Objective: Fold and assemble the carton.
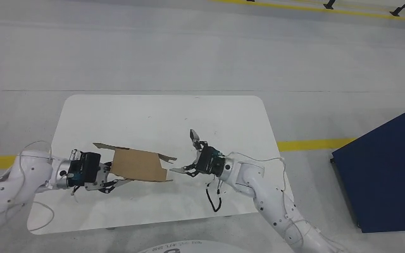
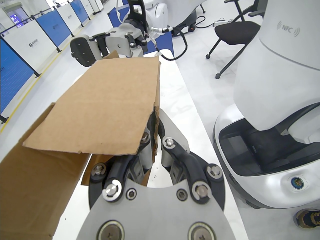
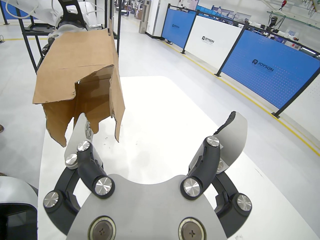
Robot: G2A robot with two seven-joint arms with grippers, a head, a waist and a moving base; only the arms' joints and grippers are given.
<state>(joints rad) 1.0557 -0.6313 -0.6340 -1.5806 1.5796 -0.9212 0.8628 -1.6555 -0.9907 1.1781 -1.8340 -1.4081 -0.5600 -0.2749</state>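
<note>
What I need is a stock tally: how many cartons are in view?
1. The carton hangs over the table, one end clamped in the left gripper, the open right gripper at the other. None looks hidden.

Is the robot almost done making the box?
Not yet, it looks about halfway. Done: the carton is opened into a hollow tube, not flat. In hand: the left end effector is shut on one edge, holding it over the table, while the right end effector sits open at the other end. Left: the end flaps hang loose, not folded in.
</note>
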